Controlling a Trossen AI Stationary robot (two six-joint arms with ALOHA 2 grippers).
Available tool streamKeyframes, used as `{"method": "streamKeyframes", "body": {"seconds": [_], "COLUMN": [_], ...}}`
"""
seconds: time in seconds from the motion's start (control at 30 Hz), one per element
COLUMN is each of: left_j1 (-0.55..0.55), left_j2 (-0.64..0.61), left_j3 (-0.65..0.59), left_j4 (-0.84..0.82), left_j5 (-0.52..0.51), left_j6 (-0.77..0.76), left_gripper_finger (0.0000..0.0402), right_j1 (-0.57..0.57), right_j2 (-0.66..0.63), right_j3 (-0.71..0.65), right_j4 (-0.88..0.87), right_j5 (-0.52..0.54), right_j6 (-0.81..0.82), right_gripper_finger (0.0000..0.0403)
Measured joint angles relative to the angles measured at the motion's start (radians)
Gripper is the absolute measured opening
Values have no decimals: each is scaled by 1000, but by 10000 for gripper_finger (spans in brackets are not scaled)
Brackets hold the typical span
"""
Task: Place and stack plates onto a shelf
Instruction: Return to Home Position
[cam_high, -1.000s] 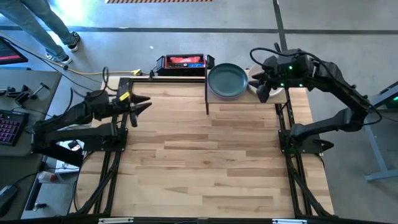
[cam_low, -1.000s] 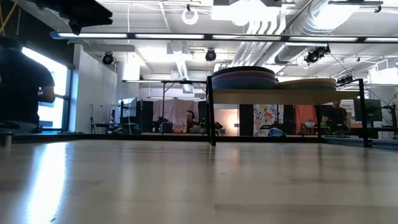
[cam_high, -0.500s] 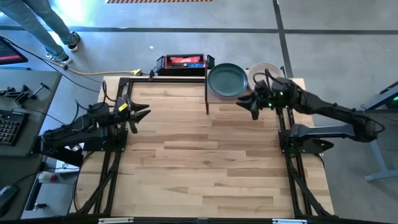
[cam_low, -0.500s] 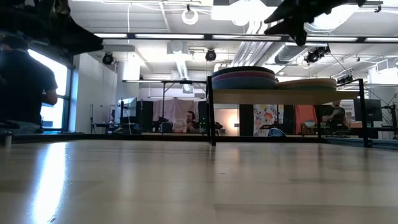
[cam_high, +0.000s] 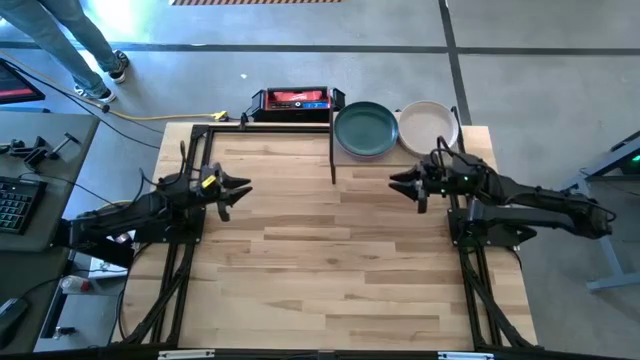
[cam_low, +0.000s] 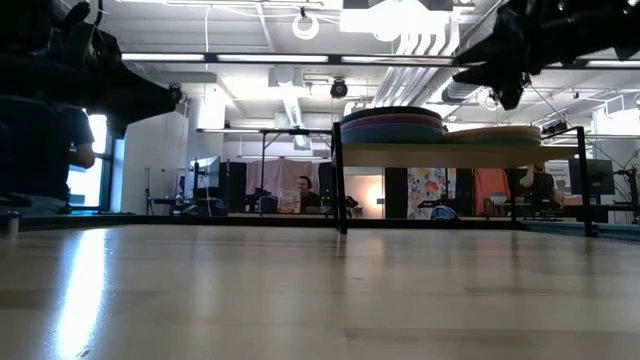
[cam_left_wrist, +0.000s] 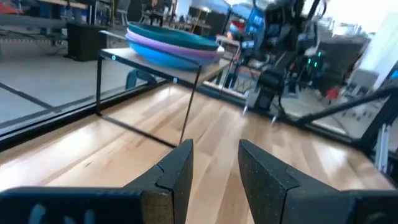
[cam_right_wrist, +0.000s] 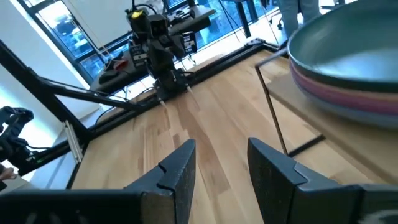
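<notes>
Where the wooden shelf (cam_low: 450, 155) stands, round matte plates (cam_high: 366, 130) stack.

Left arm (cam_high: 130, 211): slim matte-black jointed links, with a yellow tag (cam_high: 207, 181) near the wrist. Right arm (cam_high: 535, 193): same black build, with a small green indicator light (cam_left_wrist: 315, 56) at the wrist and loose black cables (cam_left_wrist: 305, 11) looped above it. Jaws, two per arm: dark, matte, angular wedges with stepped inner edges.
</notes>
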Motion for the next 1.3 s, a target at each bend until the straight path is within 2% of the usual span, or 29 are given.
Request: {"method": "streamKeyframes", "body": {"seconds": [0.13, 0.27, 0.6, 0.7, 0.93, 1.17, 1.3], "left_j1": [0, 0, -1, -2, -2, -1, -1], "left_j2": [5, 13, 13, 13, 14, 16, 16], "left_j3": [-46, -45, -45, -45, -45, -45, -45], "left_j4": [88, 94, 107, 105, 77, 77, 77], "left_j5": [19, 32, 174, 153, 11, 3, 3], "left_j6": [-37, -53, -64, -70, -114, -109, -70], "left_gripper_finger": [117, 117, 117, 117, 117, 117, 117], "right_j1": [0, 0, 0, 0, 0, 0, 0], "right_j2": [-76, -160, -344, -380, -425, -425, -423], "right_j3": [-71, -125, -281, -316, -360, -363, -363], "right_j4": [2, 6, 15, 15, 12, -47, -88], "right_j5": [0, -10, -12, -13, -23, -138, -138], "right_j6": [-1, -2, -74, -77, -99, -99, -99], "right_gripper_finger": [128, 128, 128, 128, 128, 128, 128]}}
